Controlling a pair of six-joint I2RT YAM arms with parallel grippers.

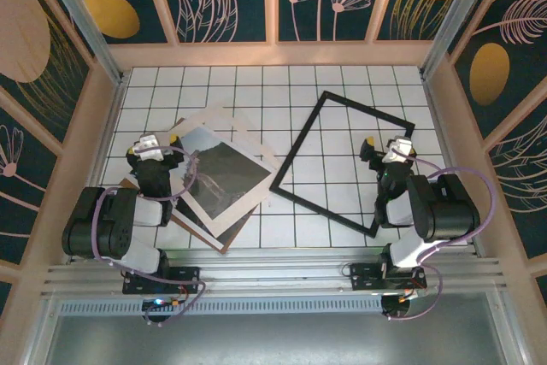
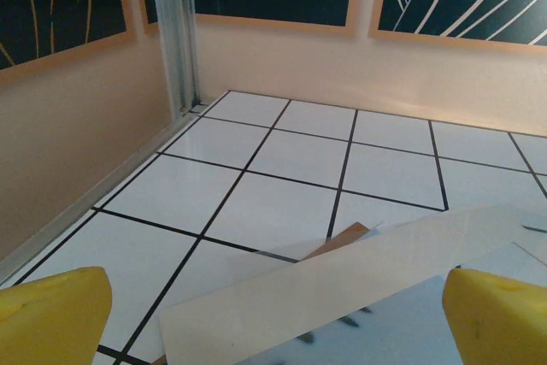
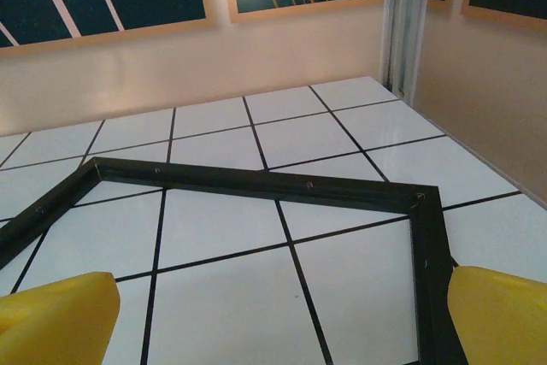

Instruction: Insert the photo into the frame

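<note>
The photo [image 1: 224, 179], a dark print with a white margin, lies at the left of the tiled table on top of a stack. My left gripper [image 1: 154, 143] hovers open over its left corner. In the left wrist view the yellow fingertips [image 2: 51, 314] stand wide apart above the photo's pale margin [image 2: 342, 284], with nothing between them. The black frame [image 1: 299, 140] lies flat and turned at an angle at centre right. My right gripper [image 1: 389, 148] is open above its right corner. That corner [image 3: 425, 203] shows between the right fingertips [image 3: 500, 318].
A cream-white mat border [image 1: 218, 115] pokes out from under the photo. A brown backing board [image 1: 198, 228] lies beneath both, its corner [image 2: 346, 238] showing. Tall walls [image 1: 102, 126] enclose three sides of the table.
</note>
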